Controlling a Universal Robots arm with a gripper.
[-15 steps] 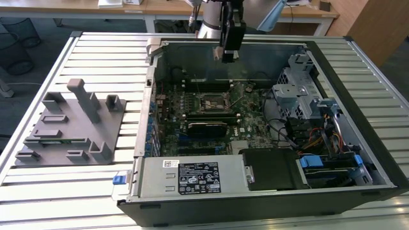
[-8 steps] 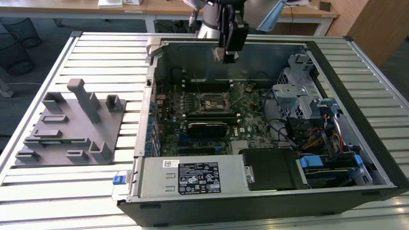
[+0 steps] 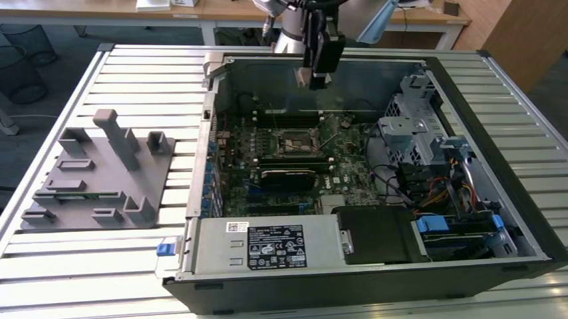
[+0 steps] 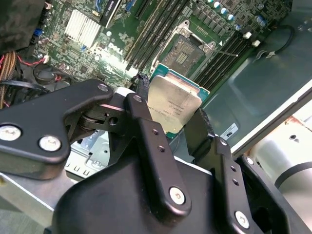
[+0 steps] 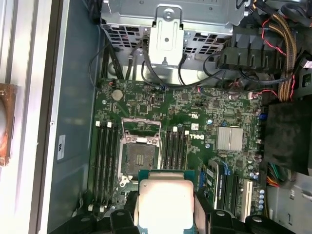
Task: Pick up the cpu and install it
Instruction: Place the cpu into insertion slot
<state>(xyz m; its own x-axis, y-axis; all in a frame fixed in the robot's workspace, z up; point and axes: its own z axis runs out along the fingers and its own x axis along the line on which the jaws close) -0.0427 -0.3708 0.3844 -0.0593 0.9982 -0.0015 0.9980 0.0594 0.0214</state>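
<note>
While the gripper point(image 3: 315, 80) is hanging over the rear part of the open computer case point(image 3: 355, 296), its two black fingers point(image 4: 146, 126) are pressing in on opposite edges of the cpu point(image 4: 174, 103). They are closed only as far as the chip's width and are gripping it firmly. In both wrist views the cpu is sitting between the fingertips with its silver top turned to the cameras and its green rim showing around it. It is being held up off the motherboard point(image 5: 195, 105), apart from the socket point(image 5: 139, 152), which is showing its dark bare centre inside a metal frame. Going from the exterior view's left to its right, a grey moulded fixture point(image 3: 98, 179) with upright posts is resting on the slatted metal table point(image 3: 133, 73). The case is lying on its side just beside it with the board facing up. A metal drive cage point(image 3: 404, 126) and bundled cables point(image 3: 435, 193) are crowding the case's right-hand end. A silver power supply point(image 3: 266, 244) is sitting along the case's near edge. Beyond the table, a wire bin point(image 3: 20, 73) is standing on the dark floor at the left, and a wooden desk point(image 3: 231, 8) is running across the background.
</note>
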